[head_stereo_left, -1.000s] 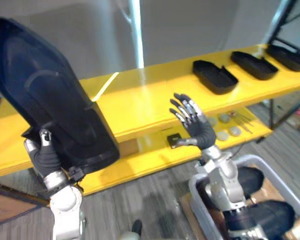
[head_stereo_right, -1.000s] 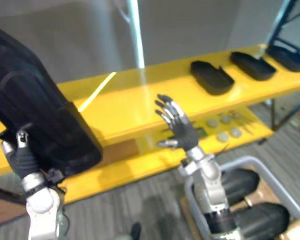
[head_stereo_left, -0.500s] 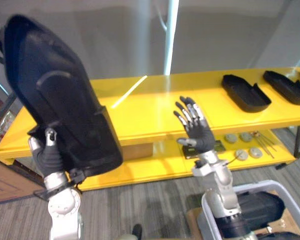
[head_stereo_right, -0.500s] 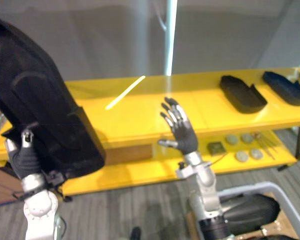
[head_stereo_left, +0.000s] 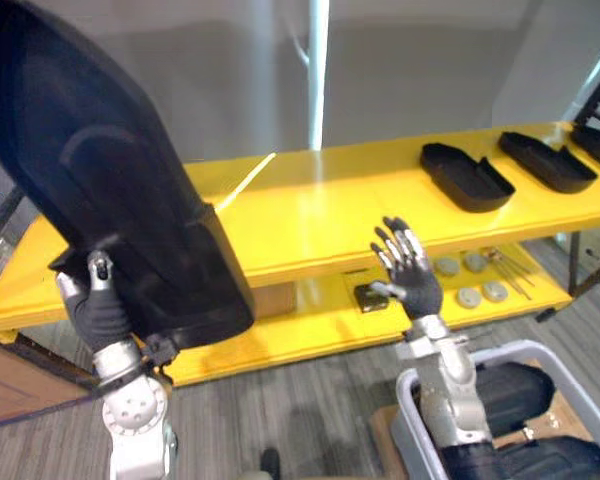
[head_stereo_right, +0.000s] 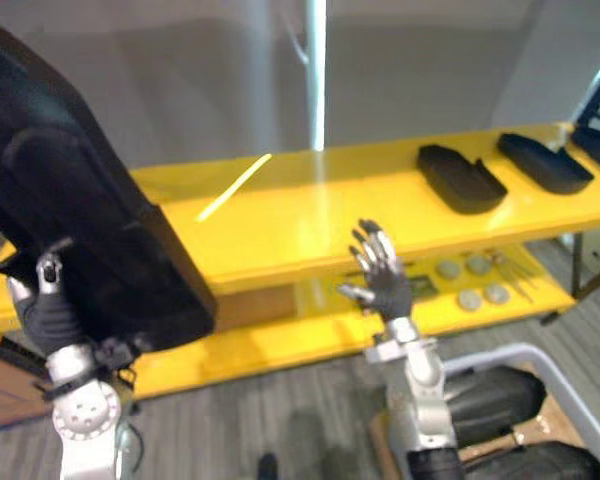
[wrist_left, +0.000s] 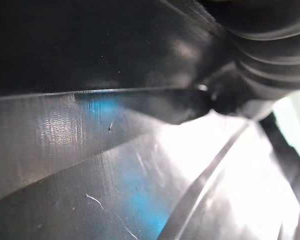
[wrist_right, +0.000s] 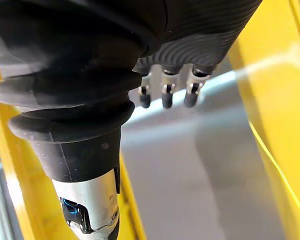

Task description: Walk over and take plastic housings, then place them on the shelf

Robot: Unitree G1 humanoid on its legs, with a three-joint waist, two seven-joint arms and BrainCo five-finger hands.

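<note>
Carrying stage of the shelving task. A large black plastic housing [head_stereo_left: 100, 190] is gripped by its lower end in the left hand [head_stereo_left: 100, 312]. The thumb is seen pressed on the near face and the fingers are hidden behind the shell. Nearly the whole length of the part rises above the thumb, tilted away from the palm.

The right hand [head_stereo_left: 412, 278] is raised with its fingers straight and spread, and nothing is held in it. The yellow shelf [head_stereo_left: 310, 215] lies beyond its fingertips. Three shelved housings [head_stereo_left: 465, 177] are seen well off to that hand's outer side. A grey bin [head_stereo_right: 500, 351] with further black parts sits below its wrist.

Three risks are judged from this pose:
- **Pivoting:** the load is top-heavy and pinched at one end only, so it could pivot about the thumb or slip if it is swung quickly.
- **Striking the shelf:** the long free end could hit the shelf's front edge if it is lowered before it has been carried far enough over the board.
- **Toppling:** a release near that edge could let the part fall to the floor.

No support is given by the free hand.
</note>
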